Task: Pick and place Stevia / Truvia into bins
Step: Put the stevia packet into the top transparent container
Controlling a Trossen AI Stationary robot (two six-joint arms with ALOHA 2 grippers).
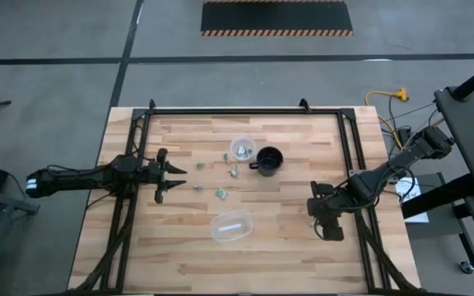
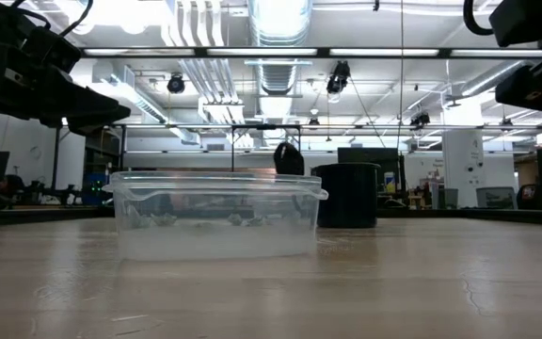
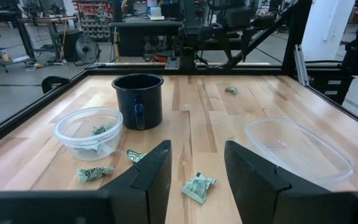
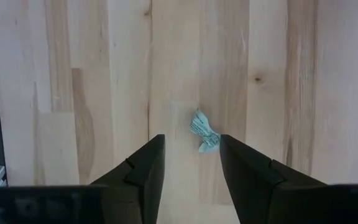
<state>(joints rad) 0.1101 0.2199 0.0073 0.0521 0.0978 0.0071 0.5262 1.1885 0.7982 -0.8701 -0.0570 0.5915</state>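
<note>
A: How far is the work going, as you are judging it?

B: It is only partly done, I think. The small round clear cup (image 1: 242, 149) is standing just beside the black mug (image 1: 269, 159), and in the left wrist view it is already holding at least one green-and-white packet (image 3: 99, 130). Several other packets (image 1: 221, 193) are still lying loose on the tabletop (image 1: 179, 247) — one near the cup, some between the cup and the oval tub (image 1: 230, 226), and a far one (image 3: 230, 89) beyond the mug.

A: And the two arms?

B: The right gripper (image 1: 329, 232) is hovering at the right side of the tabletop, well apart from the cup. Its jaws are standing apart and grasping nothing; a packet (image 4: 205, 133) is lying on the wood just ahead of them, not between them. The left gripper (image 1: 174, 173) is waiting at the left side, pointing toward the cup, with its jaws also parted and empty — a packet (image 3: 198, 186) is showing on the tabletop through the gap.

A: How are the packets looking?

B: They are tiny, flat paper things, green with white, and most are crumpled or folded, not smooth. I am guessing they are very light and are sliding easily, so pinching them from the flat wood is needing care. The oval tub is looking empty.
</note>
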